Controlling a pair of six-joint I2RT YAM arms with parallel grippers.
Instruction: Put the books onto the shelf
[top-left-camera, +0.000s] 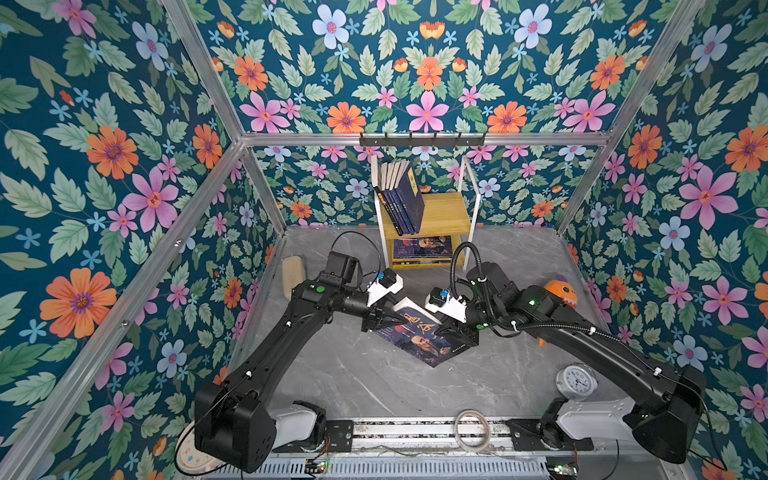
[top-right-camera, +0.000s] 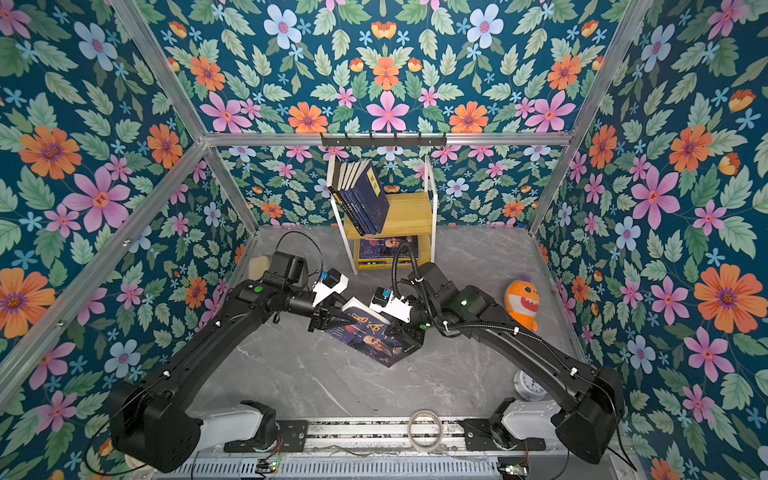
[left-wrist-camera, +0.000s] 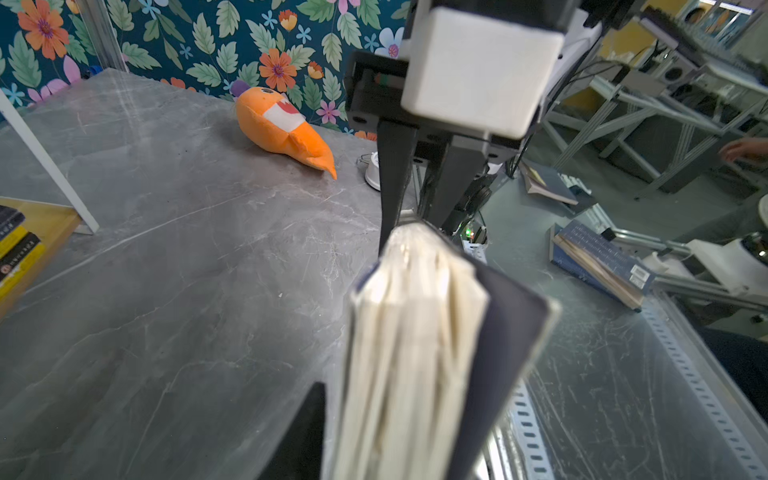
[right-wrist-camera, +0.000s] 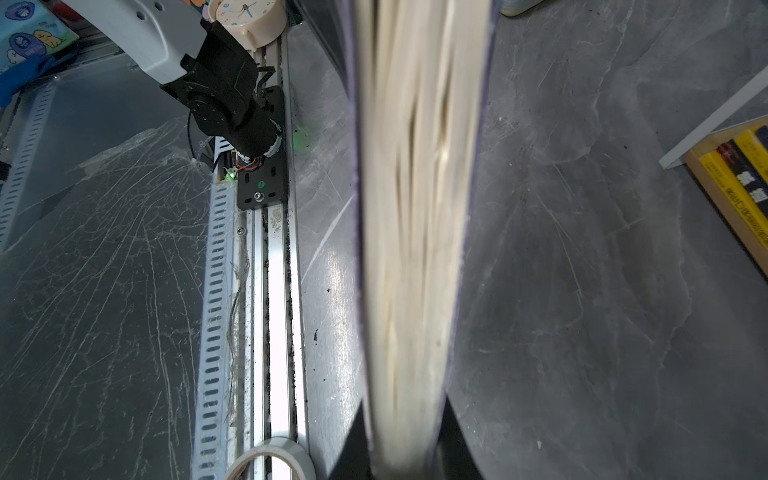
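A dark book with an old-man portrait cover is held tilted above the middle of the table, between both arms. My left gripper is closing on its left edge; in the left wrist view the cream pages fill the gap beside a black finger. My right gripper is shut on the book's right edge, both fingers pressing the page block. The shelf stands at the back; navy books lean on its top board and flat books lie on the lower tier.
An orange plush lies to the right, a white clock near the right arm's base, a tape roll on the front rail. A beige pad sits at the left. A black hook rail hangs above the shelf.
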